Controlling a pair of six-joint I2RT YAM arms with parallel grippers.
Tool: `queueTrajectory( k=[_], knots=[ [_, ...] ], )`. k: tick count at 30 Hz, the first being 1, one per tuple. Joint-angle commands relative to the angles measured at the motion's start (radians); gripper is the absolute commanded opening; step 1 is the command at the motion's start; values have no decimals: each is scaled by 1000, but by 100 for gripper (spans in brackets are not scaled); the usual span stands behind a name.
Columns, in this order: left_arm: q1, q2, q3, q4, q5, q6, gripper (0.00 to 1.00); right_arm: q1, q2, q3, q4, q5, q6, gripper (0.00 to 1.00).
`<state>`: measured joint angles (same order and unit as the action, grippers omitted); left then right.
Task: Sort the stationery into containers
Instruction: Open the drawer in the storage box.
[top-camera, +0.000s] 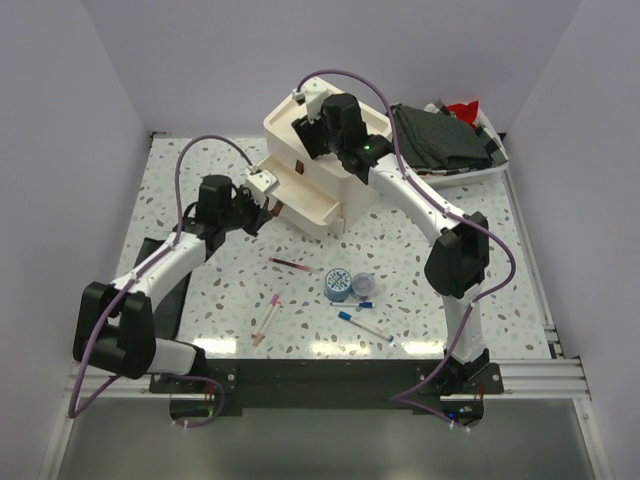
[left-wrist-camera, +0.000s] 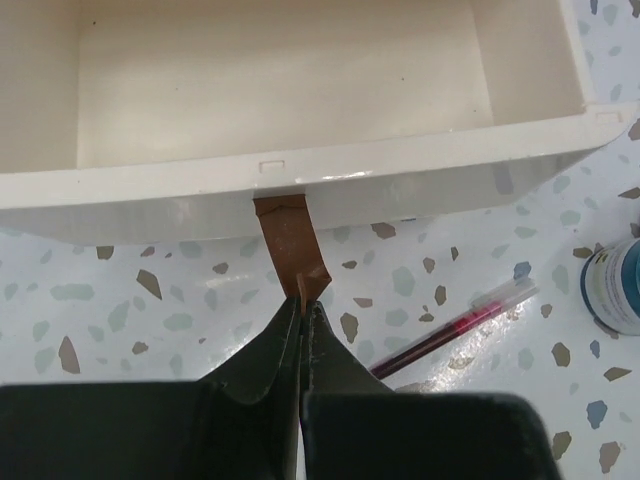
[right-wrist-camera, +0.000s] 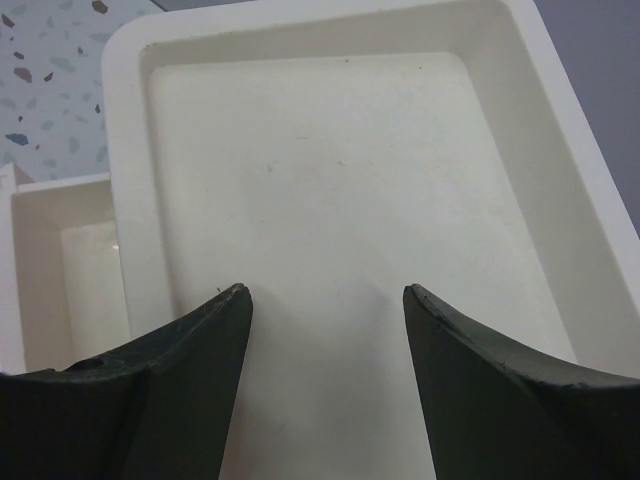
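Speckled table (top-camera: 310, 300): left gripper (left-wrist-camera: 303, 298) pinches drawer (left-wrist-camera: 420, 170) handle (left-wrist-camera: 290, 235); thin tab may slip, cabinet (top-camera: 352, 203) may drag (right gripper (right-wrist-camera: 322, 292) spread above).

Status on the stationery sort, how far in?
Done: one drawer is pulled open; what shows of it is empty. In hand: left gripper shut on its brown handle; right gripper open above the cabinet top. Left: all sorting; pens and small round tubs lie on the table.
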<state>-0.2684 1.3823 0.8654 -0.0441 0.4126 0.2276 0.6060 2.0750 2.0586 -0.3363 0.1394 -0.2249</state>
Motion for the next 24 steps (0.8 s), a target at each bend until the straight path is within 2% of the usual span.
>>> queueTrajectory(
  k=[1, 24],
  knots=[
    [29, -54, -52, -72, -14, 59, 0, -8, 71, -26, -167, 5, -11, 67],
    [80, -238, -170, -146, -52, 76, 0, 0, 43, -54, -164, 12, -27, 67]
  ],
)
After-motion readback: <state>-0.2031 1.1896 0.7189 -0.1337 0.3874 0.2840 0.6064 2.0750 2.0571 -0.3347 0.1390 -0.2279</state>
